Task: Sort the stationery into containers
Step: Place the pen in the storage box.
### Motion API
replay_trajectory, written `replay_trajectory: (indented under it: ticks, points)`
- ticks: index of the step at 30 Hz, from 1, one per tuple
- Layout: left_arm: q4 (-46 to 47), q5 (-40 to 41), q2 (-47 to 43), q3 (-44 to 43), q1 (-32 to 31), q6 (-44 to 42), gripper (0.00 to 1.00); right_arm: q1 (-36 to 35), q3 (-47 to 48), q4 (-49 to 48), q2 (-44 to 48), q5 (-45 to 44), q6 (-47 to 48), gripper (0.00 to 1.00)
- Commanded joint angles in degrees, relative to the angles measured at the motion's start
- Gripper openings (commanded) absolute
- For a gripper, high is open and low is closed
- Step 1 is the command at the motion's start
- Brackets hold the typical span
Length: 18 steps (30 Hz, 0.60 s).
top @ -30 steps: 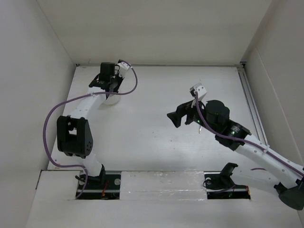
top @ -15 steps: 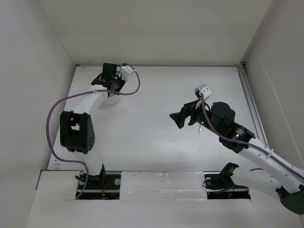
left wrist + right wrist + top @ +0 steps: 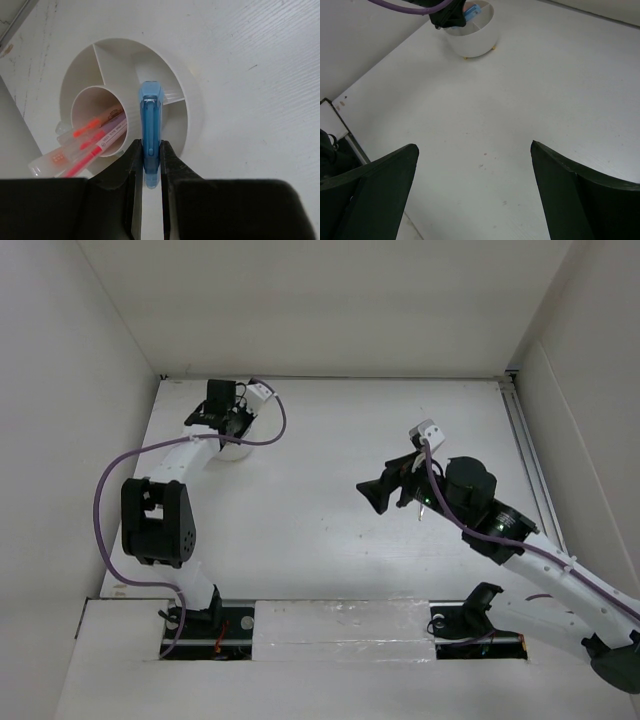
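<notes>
Where the arms are bolted: bottom edge of the overhead view, at the near rim of the flat white worktop [image 3: 320, 450], with white walls on three sides.
Right hand [image 3: 385, 490]: middle right of the overhead view, over bare worktop; its two dark fingers stand wide apart with nothing between them. Its wrist view shows only white surface in the gap.
Purple cable [image 3: 103, 490]: runs in a loop along the left arm, left side of the overhead view, up to the wrist.
Left hand [image 3: 149, 155]: upper left of the overhead view, at the far left corner of the worktop, over the container; its black fingers are clamped on the marker.
Translucent blue plastic marker [image 3: 150, 112]: pinched by its near end at the lower centre of the left wrist view, pointing away from the camera across the tub's right half, between the inner cup and the outer wall.
Round white plastic tub [image 3: 196, 112]: centre of the left wrist view, resting on the worktop; thin dividers run from a round inner cup to the outer wall.
Thin orange, red and pink pens [image 3: 95, 140]: leaning together inside the inner cup, ends sticking out toward the lower left of the frame.
Marker-to-tub contact: cannot tell.
</notes>
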<state>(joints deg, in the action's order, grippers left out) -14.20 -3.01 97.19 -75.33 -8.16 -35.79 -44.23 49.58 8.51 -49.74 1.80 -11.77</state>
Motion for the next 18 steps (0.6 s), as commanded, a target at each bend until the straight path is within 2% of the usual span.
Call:
replay_trajectory:
  ticks: [1, 18]
  points:
    - [2.5, 1.2, -3.1, -0.2, -0.1, -1.5, 0.0, 0.3, -0.6, -3.2, 0.4, 1.1, 0.3, 1.0]
    - [8.7, 3.7, -6.3, 7.3, -0.1, -3.1, 0.0, 0.3, -1.2, -3.2, 1.0, 1.1, 0.3, 1.0]
